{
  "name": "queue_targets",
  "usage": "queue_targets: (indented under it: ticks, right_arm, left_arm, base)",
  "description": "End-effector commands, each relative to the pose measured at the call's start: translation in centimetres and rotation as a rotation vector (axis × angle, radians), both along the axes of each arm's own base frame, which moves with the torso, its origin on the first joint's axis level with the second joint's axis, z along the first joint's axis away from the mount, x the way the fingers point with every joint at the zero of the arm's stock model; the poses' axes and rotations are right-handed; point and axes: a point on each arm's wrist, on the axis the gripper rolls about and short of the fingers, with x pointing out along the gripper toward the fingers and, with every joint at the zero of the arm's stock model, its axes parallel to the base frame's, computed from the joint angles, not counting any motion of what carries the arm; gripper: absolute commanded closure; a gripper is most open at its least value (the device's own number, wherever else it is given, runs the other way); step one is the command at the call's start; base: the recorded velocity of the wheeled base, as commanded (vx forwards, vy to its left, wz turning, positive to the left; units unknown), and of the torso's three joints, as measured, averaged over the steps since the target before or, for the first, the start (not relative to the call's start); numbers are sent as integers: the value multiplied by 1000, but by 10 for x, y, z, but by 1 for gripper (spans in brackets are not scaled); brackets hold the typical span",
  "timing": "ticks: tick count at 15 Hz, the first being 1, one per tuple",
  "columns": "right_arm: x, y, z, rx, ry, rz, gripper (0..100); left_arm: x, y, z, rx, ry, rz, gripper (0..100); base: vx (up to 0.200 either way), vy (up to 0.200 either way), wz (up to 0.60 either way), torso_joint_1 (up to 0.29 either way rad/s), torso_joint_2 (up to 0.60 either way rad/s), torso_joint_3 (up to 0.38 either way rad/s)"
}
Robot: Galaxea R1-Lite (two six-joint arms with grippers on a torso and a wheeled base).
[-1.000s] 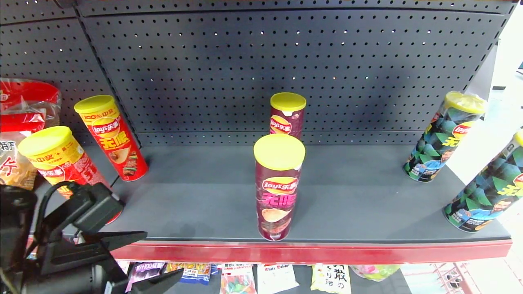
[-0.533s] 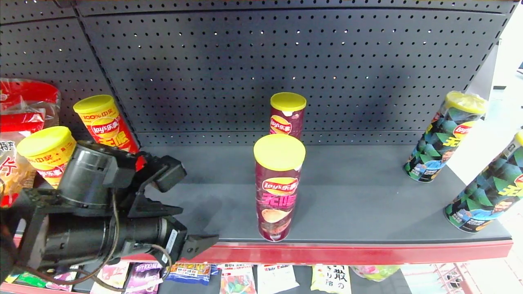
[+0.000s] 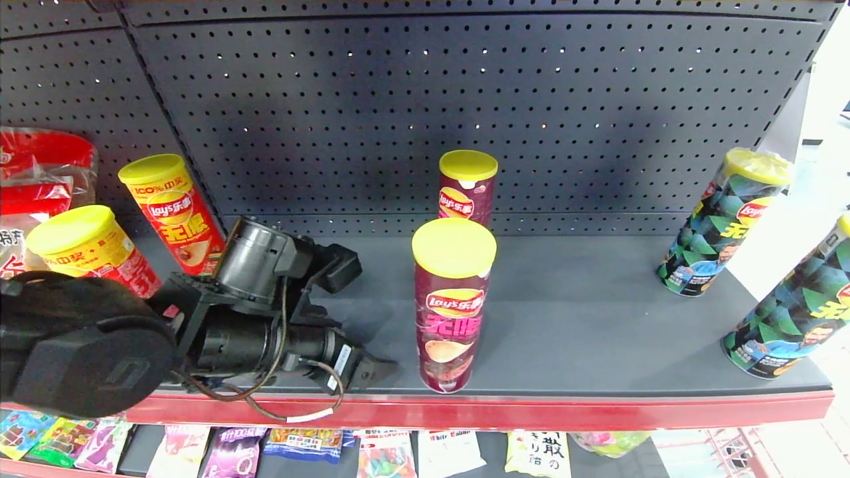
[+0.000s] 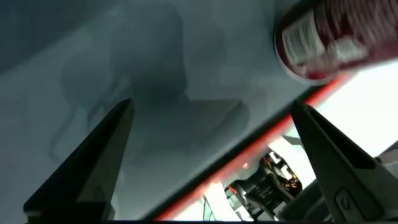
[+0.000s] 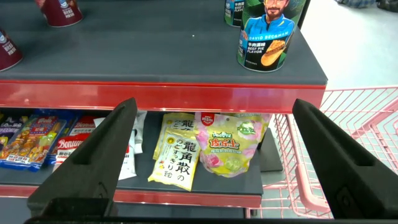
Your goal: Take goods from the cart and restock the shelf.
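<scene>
the right claw [image 5: 211,106] is held in front of and lower than the front maroon can [image 3: 453,305], off to its right, spread wide and empty. the can is stood at the front edge of the shelf [image 3: 584,318]. just left of it, not touching, the left claw [image 3: 375,367] is spread wide with nothing held. behind it a second maroon can [image 3: 467,189] is set; red cans [image 3: 176,212] are seen well to its left, patterned cans [image 3: 720,222] well to its right.
</scene>
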Motion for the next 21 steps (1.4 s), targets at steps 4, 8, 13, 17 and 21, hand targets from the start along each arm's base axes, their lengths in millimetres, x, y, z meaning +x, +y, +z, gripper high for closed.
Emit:
queue_targets:
  ticks: [4,8,13,17,21]
  right_arm:
    - [0,0,0,0,-1,1,0]
    - [0,0,0,0,-1,1,0]
    - [0,0,0,0,-1,1,0]
    - [0,0,0,0,-1,1,0]
    - [0,0,0,0,-1,1,0]
  left_arm:
    - [14,-16,-11,15,23,-19,0]
    - [19,-26,-9,6,9,-36,0]
    - [20,-29,-12,11,15,-42,0]
    - [23,-32,-9,3,4,-44,0]
    - [15,-11,3,-13,-19,-4,0]
  base:
    - [0,0,0,0,0,0]
    - [0,0,0,0,0,0]
    - [0,0,0,0,0,0]
    - [0,0,0,0,0,0]
    - [0,0,0,0,0,0]
